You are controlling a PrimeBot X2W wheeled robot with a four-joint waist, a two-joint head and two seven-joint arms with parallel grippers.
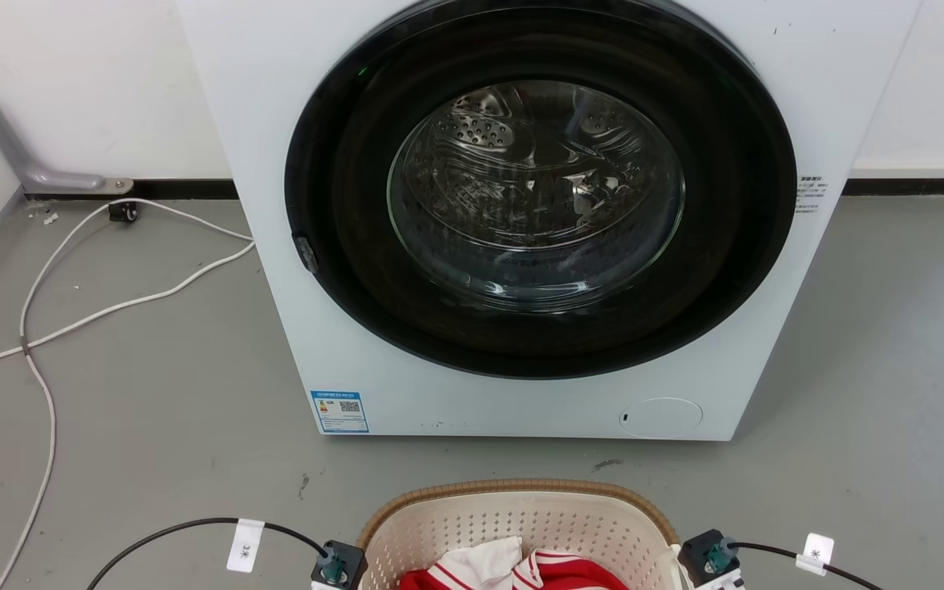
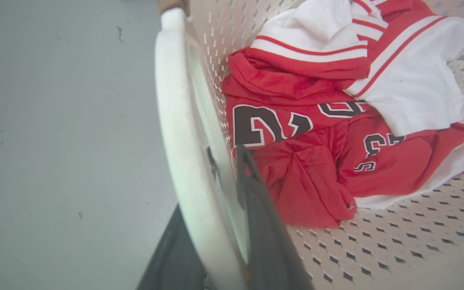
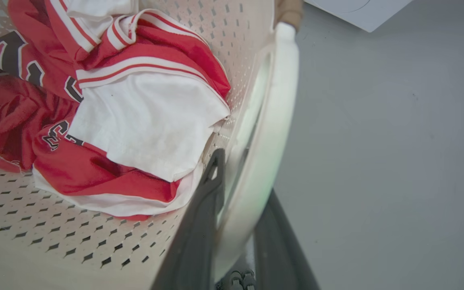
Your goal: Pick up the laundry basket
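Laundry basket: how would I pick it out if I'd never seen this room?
Find the big white washing machine with its round dark door, standing on the grey floor. Directly in front of it is the laundry basket, far smaller, of cream perforated plastic. Its brown woven-look rim and the red-and-white jersey crumpled inside mark it out.

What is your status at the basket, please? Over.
Left gripper and right gripper each astride a white side handle, clamp unclear. Laundry basket holds red-white jersey. Washer close ahead, apart from it.
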